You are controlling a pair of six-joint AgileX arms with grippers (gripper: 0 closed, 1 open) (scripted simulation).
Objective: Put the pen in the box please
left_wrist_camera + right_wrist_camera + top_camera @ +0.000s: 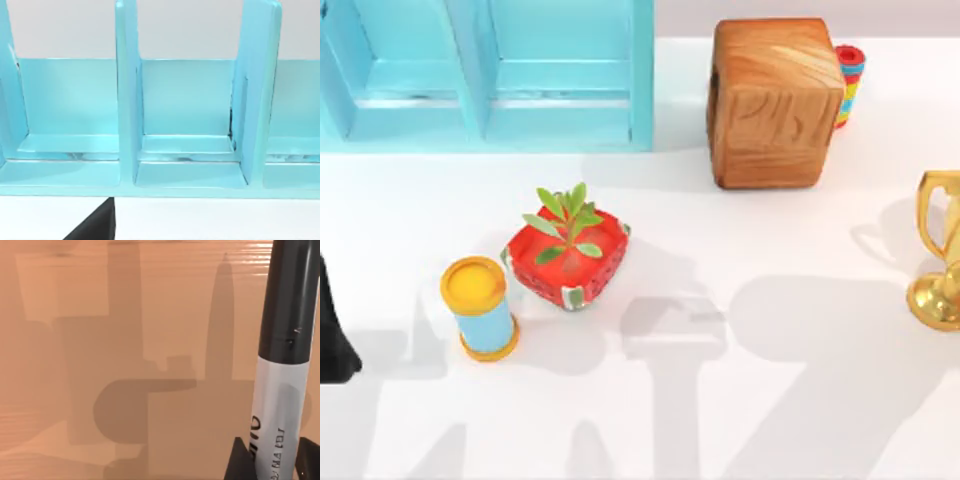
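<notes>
Right wrist view: the pen point(282, 360) stands up between the two dark fingers point(240, 460) of my right gripper point(272, 462), which is clamped on its pale printed band. Behind it lies a broad face of wood grain, which I take to be the box point(125, 340); the pen's shadow falls on that face, so pen and wood are near, though I cannot tell whether they touch.

Top view: the box point(775, 100) sits near the far edge of the tabletop point(770, 400), toward the right corner, with a striped stack point(850, 75) just behind it. A red planter point(568, 262) and a yellow-capped can point(480, 305) stand left of centre, a gold trophy point(940, 270) at the right edge, a blue shelf point(490, 75) along the far left. My left arm point(332, 335) is parked at the left edge.

Left wrist view: the shelf's compartments point(187, 145) and a dark part of the left gripper point(95, 227); I cannot tell how its fingers stand.

Handling, as I judge it: the pen is light, stiff and smooth-barrelled, so liable to pivot or slide in a two-finger hold; the middle band is the balanced place to grip.
</notes>
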